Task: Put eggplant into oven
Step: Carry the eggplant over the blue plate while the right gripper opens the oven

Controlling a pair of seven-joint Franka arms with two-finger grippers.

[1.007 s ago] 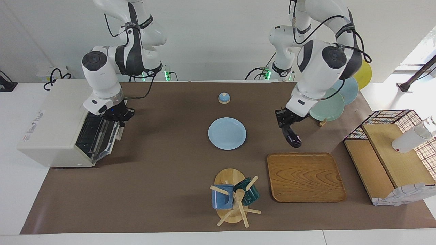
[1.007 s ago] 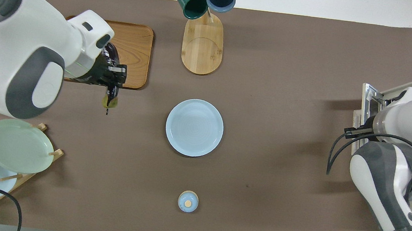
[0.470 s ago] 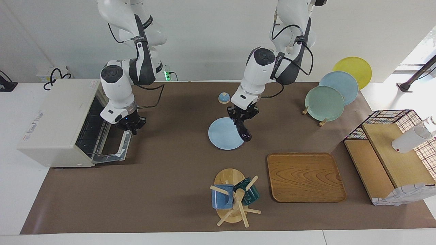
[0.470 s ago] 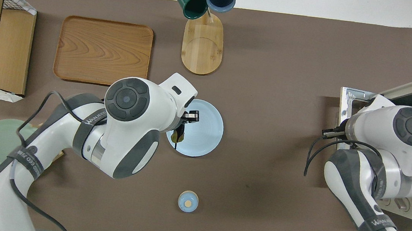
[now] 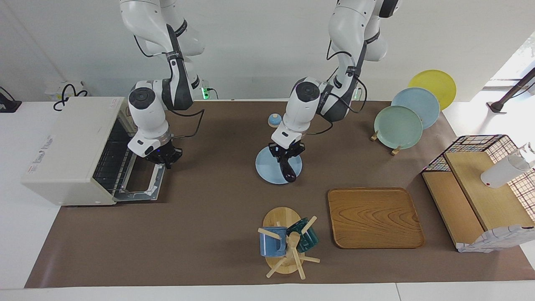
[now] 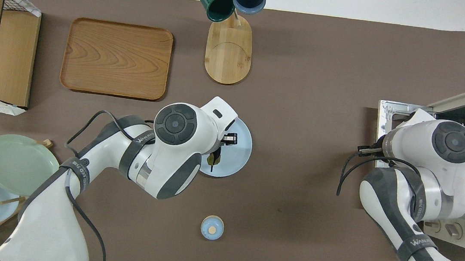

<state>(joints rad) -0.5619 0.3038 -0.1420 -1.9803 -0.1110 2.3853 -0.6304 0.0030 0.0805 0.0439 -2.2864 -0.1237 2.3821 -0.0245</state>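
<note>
Light: was bright and even, with daylight glare beside the rack point(image 5: 472, 167).
Shadows: fell soft under the arms and in front of the oven point(image 5: 67, 150).
Focus: was sharp across the mat point(image 6: 316, 70).

Open brown bench point(image 5: 209, 175) between the blue plate point(image 5: 267, 169) and the oven point(image 5: 67, 150), nothing standing on that stretch. Oven door point(image 5: 140, 184) is mostly lowered but not yet flat, cavity mouth exposed, wire rack point(image 5: 110, 161) visible inside. The right gripper point(image 5: 164, 157) hangs right over the door's handle edge, its arm crowding the oven front. Left gripper point(image 5: 286, 151) with the eggplant point(image 5: 287, 169) is over the plate. Small blue bell point(image 5: 274, 120) sits nearer to the robots than the plate. Mug rack point(image 5: 286, 244) and wooden tray point(image 5: 374, 217) lie farther from the robots, off the plate-to-oven line.
</note>
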